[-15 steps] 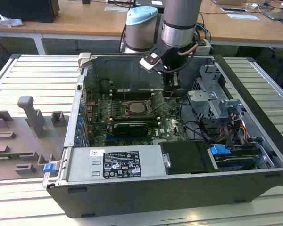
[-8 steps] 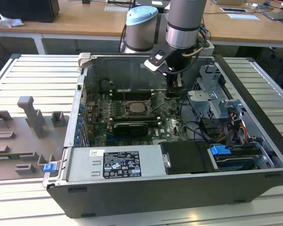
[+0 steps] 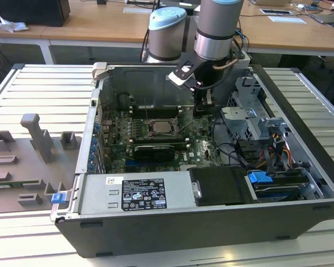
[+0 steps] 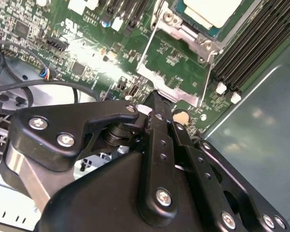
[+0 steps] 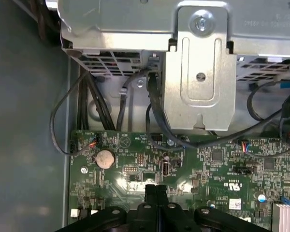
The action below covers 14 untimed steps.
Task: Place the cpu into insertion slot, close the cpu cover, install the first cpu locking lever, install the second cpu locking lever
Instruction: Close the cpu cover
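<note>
The cpu [image 4: 210,9], a pale square chip, lies in the insertion slot [image 4: 181,30] on the green motherboard; the exterior view shows it mid-board [image 3: 159,127]. The cpu cover [image 4: 174,91], a thin silvery frame, stands swung open away from the chip, and the board shows through its cut-out. My gripper [image 4: 156,96] is shut with nothing between its black fingers. Its tip is right at the cover's free edge; I cannot tell if it touches. It hangs low over the board [image 3: 202,108], to the exterior view's right of the slot. Its fingers [image 5: 151,189] are pressed together above the board.
Long black memory slots [image 4: 251,43] run beside the socket. A metal drive cage [image 5: 198,87] and black cables [image 5: 154,116] crowd the board's edge near a coin battery [image 5: 105,158]. The power supply [image 3: 136,193] fills the case front. Grey fixtures [image 3: 36,139] stand on the table.
</note>
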{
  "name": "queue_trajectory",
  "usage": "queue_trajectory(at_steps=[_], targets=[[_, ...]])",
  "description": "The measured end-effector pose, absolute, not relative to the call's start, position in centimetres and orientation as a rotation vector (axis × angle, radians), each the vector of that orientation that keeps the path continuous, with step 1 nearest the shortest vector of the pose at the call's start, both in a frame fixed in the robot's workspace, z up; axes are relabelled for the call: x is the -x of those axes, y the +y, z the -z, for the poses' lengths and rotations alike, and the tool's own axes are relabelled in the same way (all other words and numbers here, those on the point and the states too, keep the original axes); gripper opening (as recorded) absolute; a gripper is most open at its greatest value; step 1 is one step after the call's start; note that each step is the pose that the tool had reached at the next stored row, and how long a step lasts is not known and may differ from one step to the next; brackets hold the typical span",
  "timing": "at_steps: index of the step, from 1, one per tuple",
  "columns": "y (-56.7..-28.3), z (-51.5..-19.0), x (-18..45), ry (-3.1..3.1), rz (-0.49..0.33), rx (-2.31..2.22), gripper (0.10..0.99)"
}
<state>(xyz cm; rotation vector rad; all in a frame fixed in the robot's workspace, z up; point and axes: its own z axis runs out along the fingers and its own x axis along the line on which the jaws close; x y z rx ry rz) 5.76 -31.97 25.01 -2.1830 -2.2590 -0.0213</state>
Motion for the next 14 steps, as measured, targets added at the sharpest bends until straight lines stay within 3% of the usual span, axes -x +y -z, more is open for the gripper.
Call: queue_trajectory(at_steps=[14], targets=[[-32.0,-25.0,-3.4,-2.256,0.016,2.181,0.106]])
